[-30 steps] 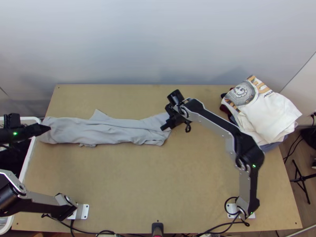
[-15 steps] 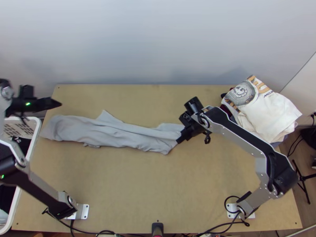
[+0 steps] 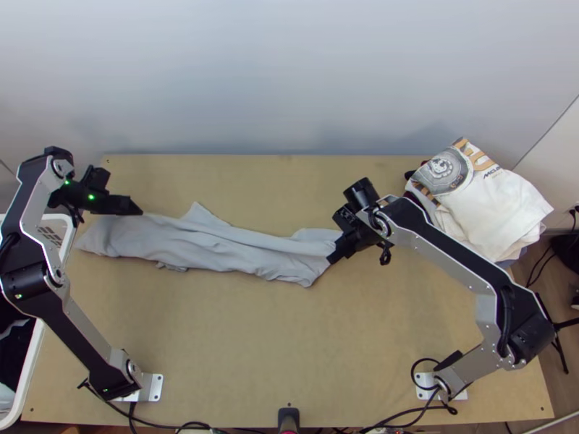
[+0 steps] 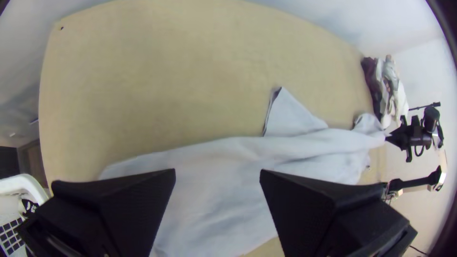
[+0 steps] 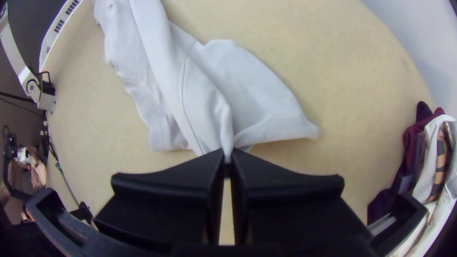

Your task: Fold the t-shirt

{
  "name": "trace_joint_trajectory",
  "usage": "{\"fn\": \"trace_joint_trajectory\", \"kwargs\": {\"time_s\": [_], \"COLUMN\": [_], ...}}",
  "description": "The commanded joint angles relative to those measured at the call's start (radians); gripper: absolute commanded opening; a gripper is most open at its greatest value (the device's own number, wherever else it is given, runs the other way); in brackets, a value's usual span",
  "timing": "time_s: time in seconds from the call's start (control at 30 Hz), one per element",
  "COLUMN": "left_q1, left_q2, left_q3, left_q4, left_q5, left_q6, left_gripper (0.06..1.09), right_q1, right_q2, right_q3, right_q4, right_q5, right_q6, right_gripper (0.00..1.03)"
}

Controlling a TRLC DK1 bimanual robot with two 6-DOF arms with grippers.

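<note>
The light grey t-shirt (image 3: 210, 244) lies bunched in a long strip across the table's left half, one corner poking up toward the wall. My left gripper (image 3: 137, 207) is over the shirt's upper edge near its left end; in the left wrist view my left gripper (image 4: 218, 173) stands open above the cloth (image 4: 214, 190), nothing between its fingers. At the strip's right end is my right gripper (image 3: 331, 259). In the right wrist view my right gripper (image 5: 227, 162) is shut on a pinched fold of the t-shirt (image 5: 166, 90).
A pile of folded clothes, white shirt (image 3: 492, 210) on top, sits at the table's right back corner. A white basket (image 3: 64, 242) with dark clothes stands against the left side. Bare wood (image 3: 275, 340) lies in front of the shirt.
My left gripper has moved down and to the right, from the basket side to over the shirt. My right gripper has moved right and slightly nearer, drawing the shirt's right end along.
</note>
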Motion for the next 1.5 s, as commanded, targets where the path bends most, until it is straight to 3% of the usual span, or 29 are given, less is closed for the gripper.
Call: {"fn": "trace_joint_trajectory", "kwargs": {"time_s": [0.0,0.07,0.2,0.47,0.53,0.57,0.63,0.7,1.33,1.47], "left_q1": [-0.008,-0.008,-0.019,-0.026,-0.026,-0.026,-0.025,-0.025,0.041,0.041], "left_q2": [-0.025,-0.037,-0.063,-0.113,-0.12,-0.134,-0.163,-0.194,-0.143,-0.139], "left_q3": [-0.091,-0.122,-0.193,-0.301,-0.309,-0.311,-0.308,-0.301,-0.229,-0.283], "left_q4": [0.025,0.058,0.125,0.262,0.271,0.276,0.271,0.263,0.352,0.363], "left_q5": [-0.091,-0.104,-0.104,-0.104,-0.104,-0.104,-0.111,-0.128,-0.214,-0.239], "left_q6": [0.092,0.097,0.098,0.098,0.098,0.098,0.095,0.098,0.155,0.189], "left_gripper": [0.93,0.9,0.61,0.31,0.32,0.42,0.86,0.97,0.98,0.91], "right_q1": [0.029,0.034,0.037,0.035,0.035,0.035,0.035,0.035,0.043,0.043], "right_q2": [0.03,0.037,0.045,0.042,0.042,0.042,0.042,0.041,0.037,0.047], "right_q3": [0.041,0.056,0.07,0.07,0.07,0.068,0.07,0.068,0.05,0.061], "right_q4": [0.006,0.006,0.006,0.003,0.003,0.003,0.003,0.003,0.003,0.006], "right_q5": [0.004,0.007,0.013,0.017,0.018,0.018,0.018,0.018,0.018,0.018], "right_q6": [0.013,0.013,0.014,0.014,0.014,0.014,0.014,0.014,0.014,0.014], "right_gripper": [0.03,0.03,0.03,0.03,0.03,0.03,0.03,0.03,0.03,0.03]}}
